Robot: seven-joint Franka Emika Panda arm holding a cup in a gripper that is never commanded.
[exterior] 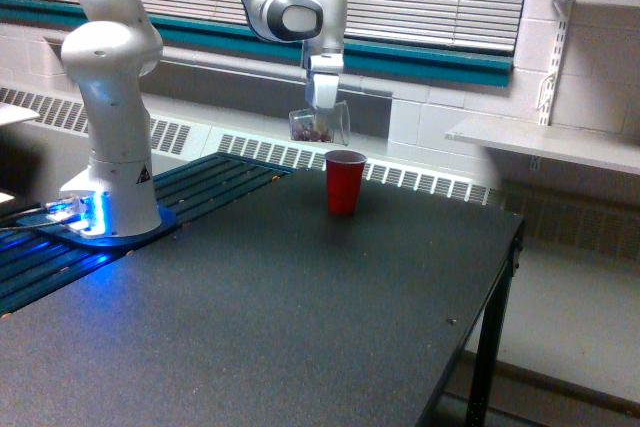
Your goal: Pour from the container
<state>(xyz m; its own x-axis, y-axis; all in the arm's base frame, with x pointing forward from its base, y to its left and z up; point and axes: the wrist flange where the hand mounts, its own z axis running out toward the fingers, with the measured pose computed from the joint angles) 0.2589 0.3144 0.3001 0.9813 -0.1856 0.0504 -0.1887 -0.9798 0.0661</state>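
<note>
gripper (321, 112) first: we have just one view, the exterior view, so we start and end there. it points roughly sideways from the white arm (110, 77) and pinches the container (320, 127) near its top, fingers pressed on the clear sides.

the container hangs in the air, tipped almost onto its side. we can see small pinkish-brown bits low inside it. it sits just up and toward 10 o'clock from the red cup (344, 181), close to the rim but not touching it. we think it is held there so the bits can fall into the red cup when it tips more. nothing looks to be falling out right now.

the red cup stands upright on the black table (300, 327), near the far edge, open side up, ready to catch things.

now we count: one arm, one gripper, one clear container, one red cup, one table. the bits are too small for us to count.
</note>
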